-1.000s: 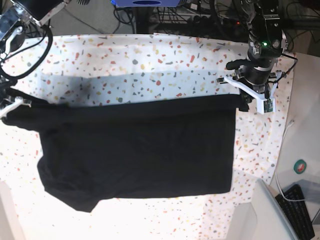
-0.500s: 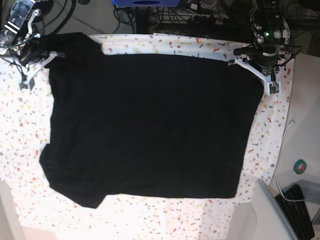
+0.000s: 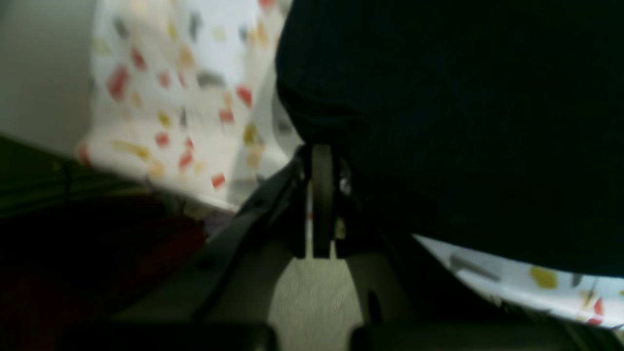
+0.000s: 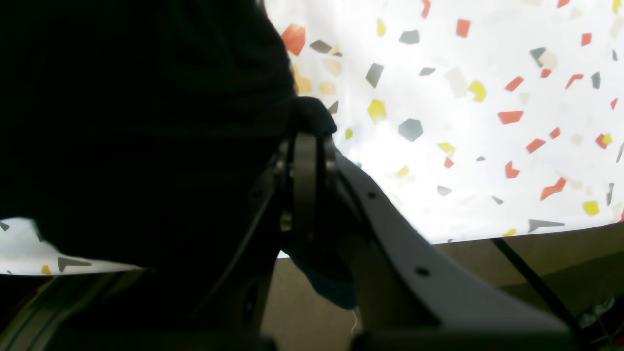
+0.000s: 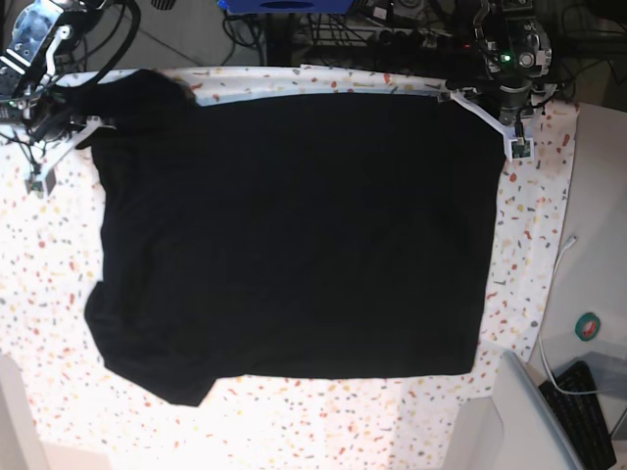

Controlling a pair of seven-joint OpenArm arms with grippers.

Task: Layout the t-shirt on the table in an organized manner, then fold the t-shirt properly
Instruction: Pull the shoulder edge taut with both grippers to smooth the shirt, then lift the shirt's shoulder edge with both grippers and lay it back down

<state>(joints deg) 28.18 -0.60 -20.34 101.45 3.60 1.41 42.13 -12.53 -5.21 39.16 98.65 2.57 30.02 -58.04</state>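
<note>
The black t-shirt [image 5: 294, 235] lies spread flat, plain side up, across the flecked white table [image 5: 534, 245]. My left gripper [image 5: 490, 104] is shut on the shirt's far right corner; in the left wrist view the closed gripper [image 3: 321, 161] pinches the black cloth [image 3: 463, 122] over the table [image 3: 170, 97]. My right gripper [image 5: 83, 113] is shut on the far left corner near a sleeve; in the right wrist view the closed gripper [image 4: 304, 141] holds a bunch of black cloth [image 4: 136, 122] above the table [image 4: 463, 122]. Both held corners are at the table's far edge.
A white side surface at the right carries a green tape roll [image 5: 589, 326], a black keyboard [image 5: 588, 416], a grey slab [image 5: 524, 421] and a white cable [image 5: 560, 284]. Cables and equipment [image 5: 392, 29] lie beyond the far edge.
Both grippers have carried the shirt's upper edge from mid-table to the far edge, unfolding the doubled shirt into one flat layer. In the last half second it stretched slightly farther back.
</note>
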